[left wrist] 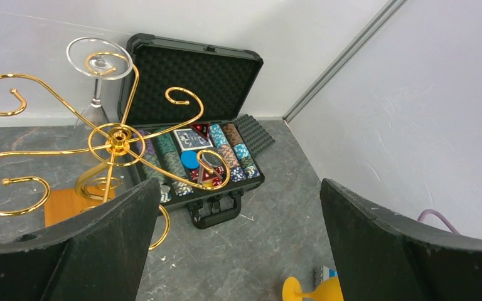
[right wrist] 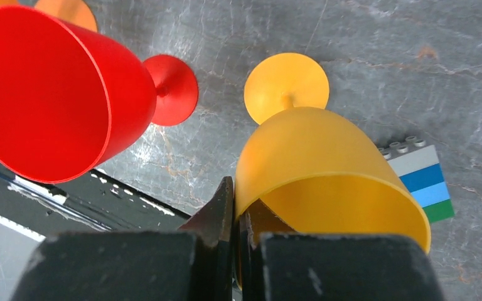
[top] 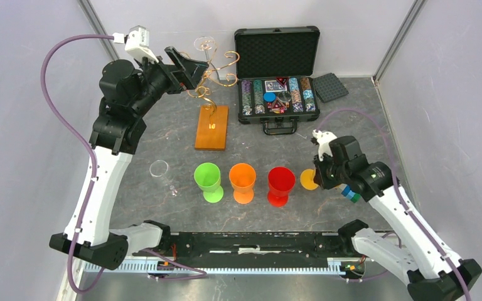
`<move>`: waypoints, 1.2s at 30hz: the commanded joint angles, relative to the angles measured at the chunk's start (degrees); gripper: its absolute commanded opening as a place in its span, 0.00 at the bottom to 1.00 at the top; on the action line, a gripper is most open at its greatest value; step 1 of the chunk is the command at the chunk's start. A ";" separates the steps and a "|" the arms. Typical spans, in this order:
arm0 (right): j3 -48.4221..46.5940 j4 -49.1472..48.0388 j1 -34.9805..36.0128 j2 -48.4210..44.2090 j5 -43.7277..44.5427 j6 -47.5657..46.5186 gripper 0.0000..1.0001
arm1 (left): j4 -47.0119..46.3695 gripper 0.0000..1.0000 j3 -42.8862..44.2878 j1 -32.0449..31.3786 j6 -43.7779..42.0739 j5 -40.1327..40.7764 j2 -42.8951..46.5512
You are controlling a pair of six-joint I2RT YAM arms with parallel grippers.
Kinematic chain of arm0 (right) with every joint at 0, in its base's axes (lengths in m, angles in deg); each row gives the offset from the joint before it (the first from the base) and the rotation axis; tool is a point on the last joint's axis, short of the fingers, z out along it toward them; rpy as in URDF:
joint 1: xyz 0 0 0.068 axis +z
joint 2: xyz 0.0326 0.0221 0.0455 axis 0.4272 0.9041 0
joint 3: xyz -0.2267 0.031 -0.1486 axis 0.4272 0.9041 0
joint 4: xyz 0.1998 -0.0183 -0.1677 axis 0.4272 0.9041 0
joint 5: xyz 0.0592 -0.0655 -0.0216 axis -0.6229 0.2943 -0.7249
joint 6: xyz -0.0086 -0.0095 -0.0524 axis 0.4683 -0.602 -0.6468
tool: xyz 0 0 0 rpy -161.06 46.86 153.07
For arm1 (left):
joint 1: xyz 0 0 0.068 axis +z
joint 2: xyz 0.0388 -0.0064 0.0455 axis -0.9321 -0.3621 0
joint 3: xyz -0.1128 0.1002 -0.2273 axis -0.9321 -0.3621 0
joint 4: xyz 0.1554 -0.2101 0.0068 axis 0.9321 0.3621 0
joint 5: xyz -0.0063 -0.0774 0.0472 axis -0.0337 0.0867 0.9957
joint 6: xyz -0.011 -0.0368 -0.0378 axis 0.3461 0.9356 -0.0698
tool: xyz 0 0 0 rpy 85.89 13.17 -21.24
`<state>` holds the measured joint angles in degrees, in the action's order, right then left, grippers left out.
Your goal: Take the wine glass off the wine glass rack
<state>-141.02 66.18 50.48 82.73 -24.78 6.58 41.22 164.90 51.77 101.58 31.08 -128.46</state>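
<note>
The wine glass rack (top: 218,74) is golden spiral wire on an orange wooden base (top: 212,127). A clear wine glass (top: 205,46) hangs upside down by its foot from a far spiral arm; in the left wrist view its foot (left wrist: 98,58) sits in the curl, left of the rack's hub (left wrist: 118,139). My left gripper (top: 194,68) is open and empty, raised beside the rack's left side, apart from the glass; the left wrist view (left wrist: 240,194) shows its jaws wide apart. My right gripper (right wrist: 233,202) is shut on the rim of a yellow goblet (right wrist: 326,157).
A second clear glass (top: 161,170) stands on the table. Green (top: 208,179), orange (top: 243,180) and red (top: 280,183) goblets stand in a row. An open black chip case (top: 277,75) and a foam pad (top: 330,86) sit behind. A striped brick (right wrist: 423,182) lies by the yellow goblet.
</note>
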 commanded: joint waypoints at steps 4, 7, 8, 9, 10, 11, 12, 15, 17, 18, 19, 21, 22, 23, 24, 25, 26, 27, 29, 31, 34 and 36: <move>0.44 2.36 8.23 2.36 4.94 3.06 0.00 | -0.17 1.00 -0.32 0.24 -3.19 1.64 0.25; -0.60 4.40 10.21 3.55 6.93 2.82 0.00 | -0.19 1.00 -0.41 0.21 -3.01 1.52 0.03; -0.61 4.70 10.90 4.00 6.93 2.84 0.00 | -0.17 1.00 -0.41 0.21 -3.00 1.52 -0.01; -0.61 5.26 11.76 4.38 7.14 2.91 0.00 | -0.14 1.00 -0.39 0.21 -3.00 1.47 -0.09; -0.65 5.96 12.45 4.84 7.49 3.00 0.00 | -0.11 1.00 -0.53 0.21 -3.09 1.61 -0.03; -0.74 6.64 13.25 5.17 7.83 3.00 0.00 | -0.12 1.00 -0.61 0.21 -3.14 1.75 -0.01; -0.94 7.61 13.87 5.53 8.27 3.09 0.00 | -0.11 1.00 -0.78 0.21 -3.18 1.82 0.06; -1.74 9.23 14.96 5.82 8.95 2.98 0.05 | -0.27 1.00 -1.37 0.28 -3.27 2.41 0.52; -2.17 9.47 15.06 5.97 9.37 2.79 0.14 | -0.41 1.00 -1.64 0.21 -3.33 2.66 0.63; -2.43 9.25 15.15 6.08 9.67 2.82 0.19 | -0.43 1.00 -1.56 0.21 -3.31 2.83 0.63; -2.58 8.84 15.11 6.10 9.82 2.77 0.23 | -0.37 1.00 -1.36 0.25 -3.37 2.81 0.53; -3.25 7.66 15.13 6.03 9.91 2.54 0.27 | -0.28 1.00 -1.00 0.23 -3.44 2.81 0.22; -3.73 6.99 15.08 5.98 10.02 2.55 0.30 | -0.18 1.00 -0.76 0.21 -3.44 2.79 0.04; -4.29 6.30 15.16 5.87 9.95 2.52 0.33 | -0.22 1.00 -0.62 0.21 -3.49 2.78 -0.13; -4.91 5.47 15.12 5.85 9.78 2.46 0.35 | -0.35 1.00 -0.61 0.21 -3.36 2.69 -0.30; -5.71 4.82 15.15 5.84 9.80 2.45 0.37 | -0.60 1.00 -0.62 0.23 -3.30 2.70 -0.59; -6.73 4.39 15.15 5.88 10.39 2.35 0.40 | -0.64 1.00 -0.42 0.24 -3.23 2.89 -1.02; -7.55 3.93 15.11 6.02 11.10 2.40 0.42 | -0.43 1.00 -0.08 0.26 -3.12 3.28 -1.46; -9.69 3.38 15.10 6.44 13.70 2.50 0.46 | -0.41 1.00 0.82 0.29 -2.42 4.06 -2.58; -11.88 2.49 15.19 6.56 16.01 2.78 0.48 | -0.99 1.00 1.70 0.49 -1.51 4.80 -3.80; -14.24 0.07 15.14 6.36 19.68 3.67 0.51 | -1.62 1.00 3.85 1.39 0.57 5.08 -6.22; -15.08 -2.28 15.15 5.84 21.57 4.32 0.52 | -1.56 1.00 5.81 2.50 2.83 4.77 -8.45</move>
<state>-152.43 69.37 65.39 89.38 -9.37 9.35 41.89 165.71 52.50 100.94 34.86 -133.97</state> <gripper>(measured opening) 0.508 0.993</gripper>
